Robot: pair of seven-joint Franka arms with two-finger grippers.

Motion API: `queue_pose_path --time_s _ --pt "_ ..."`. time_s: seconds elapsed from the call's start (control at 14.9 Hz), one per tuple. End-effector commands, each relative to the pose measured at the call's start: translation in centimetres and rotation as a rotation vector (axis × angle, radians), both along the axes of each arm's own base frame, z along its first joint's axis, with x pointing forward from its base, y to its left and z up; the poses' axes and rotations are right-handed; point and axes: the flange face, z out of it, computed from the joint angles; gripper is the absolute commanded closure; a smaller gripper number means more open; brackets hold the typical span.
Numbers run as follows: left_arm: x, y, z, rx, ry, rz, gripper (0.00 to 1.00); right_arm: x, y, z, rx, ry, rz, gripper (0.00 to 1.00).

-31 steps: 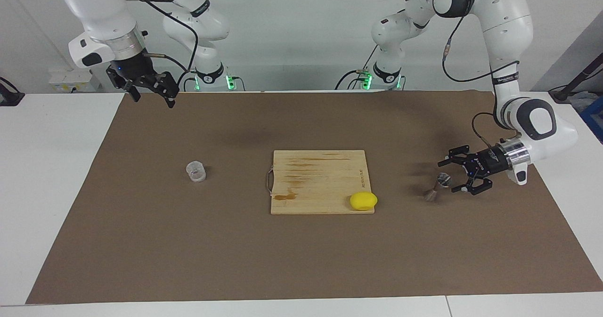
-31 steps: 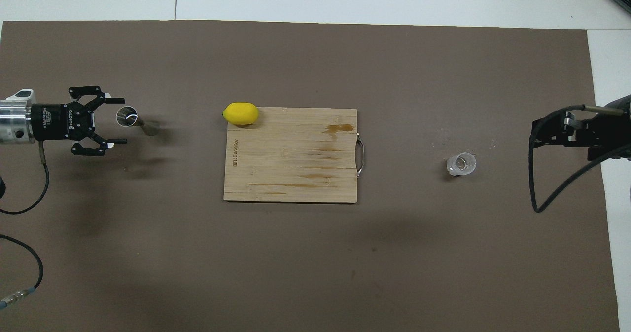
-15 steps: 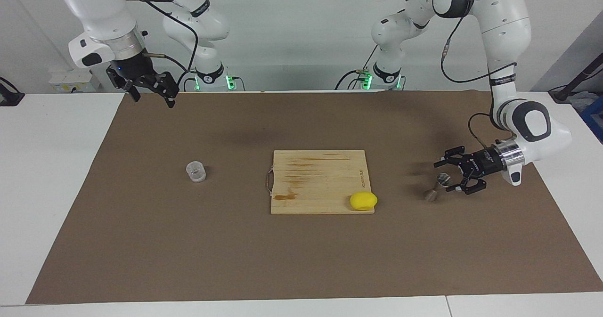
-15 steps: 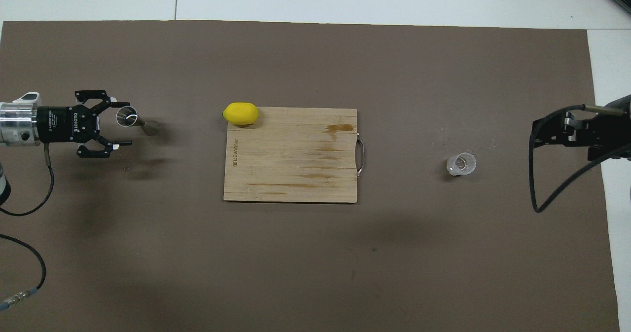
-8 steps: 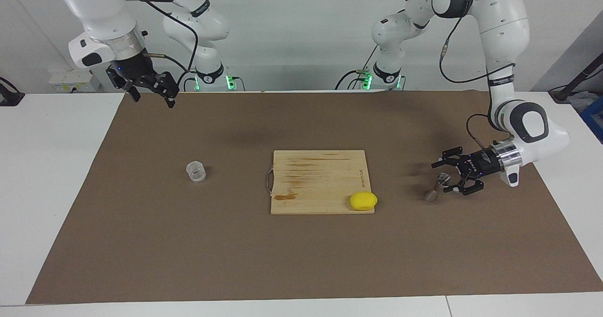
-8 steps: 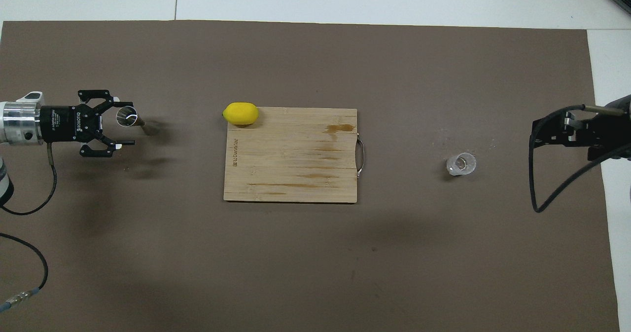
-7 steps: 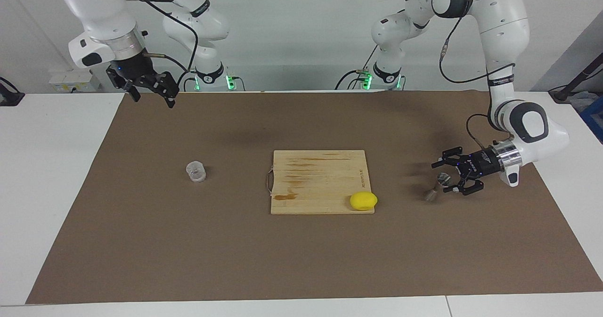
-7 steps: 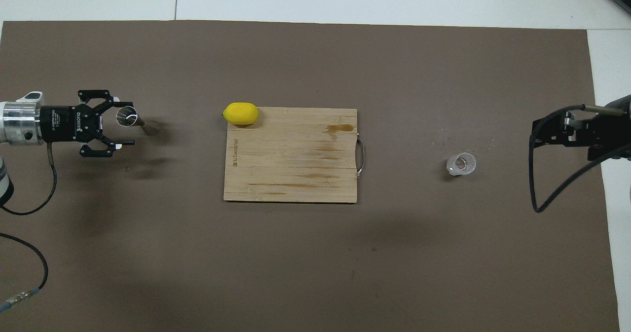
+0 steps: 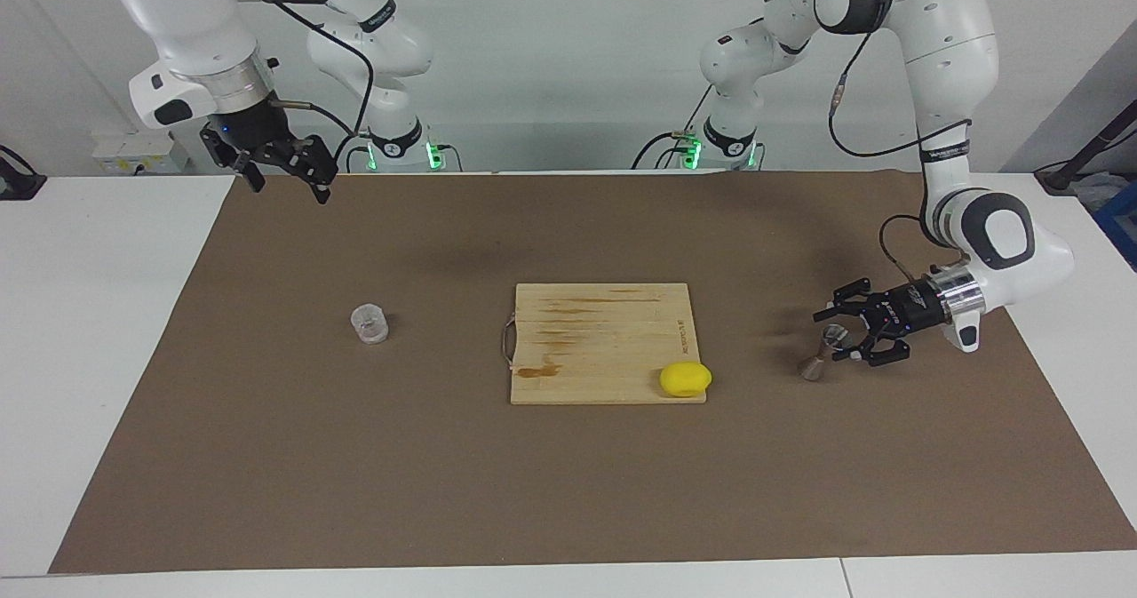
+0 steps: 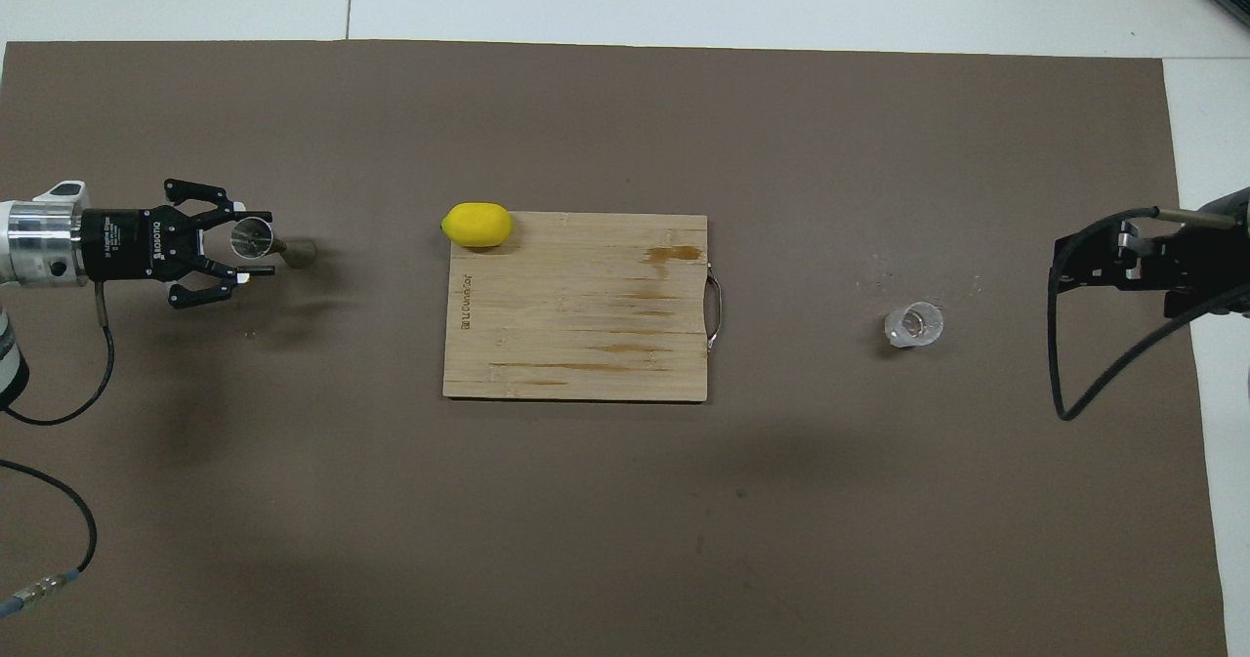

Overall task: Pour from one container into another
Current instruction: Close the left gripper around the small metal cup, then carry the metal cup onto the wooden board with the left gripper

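The wooden cutting board (image 9: 601,342) lies in the middle of the brown mat (image 9: 444,491) that covers the table (image 9: 80,314), its metal handle turned toward the right arm's end. A yellow lemon (image 9: 685,378) sits on the board's corner farthest from the robots, at the left arm's end, overhanging the edge a little.

Off the board toward the left arm's end, the steel jigger (image 9: 822,353) stands on the mat, about level with the lemon. The left claw (image 9: 837,338) lies low and sideways there, reaching in from the table's end, its fingers on either side of the jigger's upper cone. They have drawn in close to the cone, but whether they actually press on the metal I cannot tell. From overhead the jigger (image 10: 256,240) shows its open mouth between the fingertips of the left claw (image 10: 256,244).

Off the board toward the right arm's end, the clear cup (image 9: 369,324) stands upright on the mat by itself, well apart from the handle, with nothing touching it. The right arm waits: the right claw (image 9: 282,179) hangs released, fingers spread, up over the mat's end on the right arm's side, well away from the board and the cup.
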Motion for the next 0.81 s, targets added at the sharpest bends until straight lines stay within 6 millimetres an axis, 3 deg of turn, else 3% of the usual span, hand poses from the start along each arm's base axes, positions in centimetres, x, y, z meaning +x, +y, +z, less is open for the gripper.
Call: queue_pose_path --time_s 0.0,0.34,0.61,0.74 --pt "-0.26 -0.01 -0.15 -0.005 -0.01 0.015 0.38 -0.61 -0.26 0.17 0.021 -0.011 0.018 0.0" --pt "-0.35 0.02 -0.1 -0.008 -0.009 0.013 0.47 -0.62 -0.34 0.15 0.021 -0.01 0.016 0.0" --pt "-0.38 -0.39 0.01 -0.015 -0.008 0.001 0.66 -0.62 -0.34 0.15 0.021 -0.01 0.016 0.0" --pt "-0.31 -0.71 0.37 -0.016 -0.013 -0.007 0.7 -0.61 -0.34 0.17 0.021 -0.011 0.016 0.0"
